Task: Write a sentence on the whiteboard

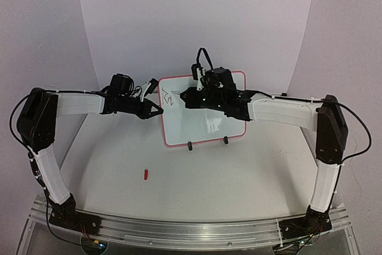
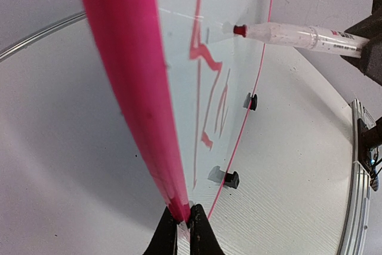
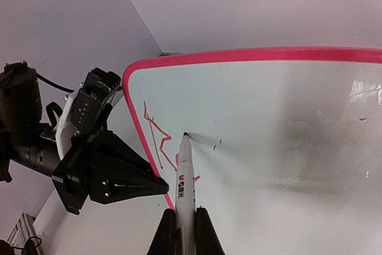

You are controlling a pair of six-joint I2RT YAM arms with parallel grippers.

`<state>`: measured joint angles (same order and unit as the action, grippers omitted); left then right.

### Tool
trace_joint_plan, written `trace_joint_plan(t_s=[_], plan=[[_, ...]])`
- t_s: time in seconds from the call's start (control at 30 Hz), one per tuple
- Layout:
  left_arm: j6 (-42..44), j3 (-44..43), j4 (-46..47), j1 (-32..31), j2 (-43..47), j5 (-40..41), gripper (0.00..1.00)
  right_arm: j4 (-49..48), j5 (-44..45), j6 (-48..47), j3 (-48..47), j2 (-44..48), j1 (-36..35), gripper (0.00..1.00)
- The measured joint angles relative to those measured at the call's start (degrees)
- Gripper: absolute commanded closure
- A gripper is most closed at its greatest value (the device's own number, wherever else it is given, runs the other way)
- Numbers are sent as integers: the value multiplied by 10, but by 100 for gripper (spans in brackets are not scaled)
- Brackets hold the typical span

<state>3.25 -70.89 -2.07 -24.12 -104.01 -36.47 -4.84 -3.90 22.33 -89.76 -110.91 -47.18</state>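
Your left hand (image 1: 156, 110) is pinching the left edge of the whiteboard (image 1: 206, 132), which is standing upright on the tabletop (image 1: 119, 159); your right hand (image 3: 184, 222) is gripping a marker (image 3: 185, 177), whose tip is touching the board beside a few red strokes (image 3: 156, 138) near its top-left corner.

1. A white bench (image 1: 239, 171), finely ribbed on top; an aluminium rail (image 1: 191, 228) runs along its near edge.
2. A flat wall stands upright behind the far edge; pale lilac walls (image 1: 36, 28) flank it beyond the left and right edges.
3. Light soft and even; shadows on the bench faint.
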Motion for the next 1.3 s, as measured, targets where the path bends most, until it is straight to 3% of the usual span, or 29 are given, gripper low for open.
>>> trace_joint_plan(t_s=[0.5, 0.83, 1.3], plan=[[0, 0, 0, -1, 0, 1, 100, -1, -10, 0, -6, -11, -1, 100], [0, 0, 0, -1, 0, 1, 100, -14, -6, 0, 78, 39, -1, 100], [-1, 0, 0, -1, 0, 2, 100, -34, -10, 7, 82, 39, 24, 100]])
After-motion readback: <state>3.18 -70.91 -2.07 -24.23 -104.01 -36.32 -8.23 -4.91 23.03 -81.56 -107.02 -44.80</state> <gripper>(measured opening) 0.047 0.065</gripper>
